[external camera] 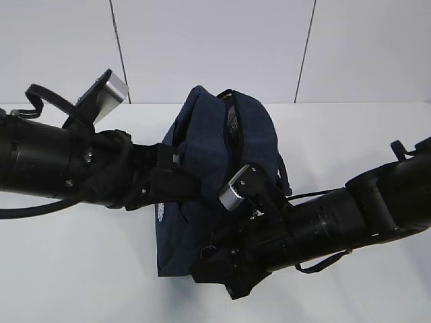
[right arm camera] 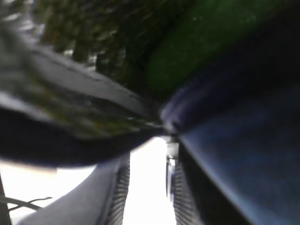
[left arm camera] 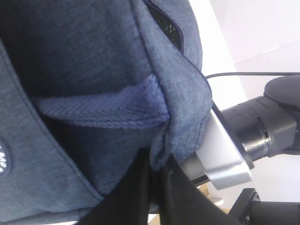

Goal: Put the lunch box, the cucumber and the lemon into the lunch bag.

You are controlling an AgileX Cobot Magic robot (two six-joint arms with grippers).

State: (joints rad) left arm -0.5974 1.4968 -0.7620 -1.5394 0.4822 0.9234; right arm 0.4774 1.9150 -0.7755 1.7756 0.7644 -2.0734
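Standing near the middle of the white table (external camera: 350, 134), the lunch bag (external camera: 202, 168) serves as the landmark in the exterior view; its top opening gapes, showing a dark lining. The left gripper (external camera: 176, 183) reaches in from the left and meets the bag's near side wall, while the right gripper (external camera: 214, 264) presses against the bag's lower front corner, its silver wrist camera (external camera: 237, 188) resting close against the fabric. No lunch box or lemon can be seen outside the bag.

Left wrist view: the black fingers (left arm camera: 136, 197) stand almost fully together, pinching a fold of navy cloth just below the woven strap handle (left arm camera: 103, 110). Above the handle the zipper teeth (left arm camera: 164, 23) run along the open mouth. The other arm's silver camera housing sits just beside the bag's edge.

Right wrist view (blurred): the fingers (right arm camera: 174, 187) are held partly apart, with bright table showing through the gap; the bag's rim seam sits just at their tips, and whether it is actually pinched cannot be told. Beyond the rim, inside the bag, lies a dark green shape, probably the cucumber (right arm camera: 206, 42).

Handling, as a judgement: the bag is soft, light cloth that sags and folds, so it is best taken by a seam, rim or strap rather than a flat panel. The cucumber would be stiff and smooth, prone to rolling; a grip across its middle suits it.
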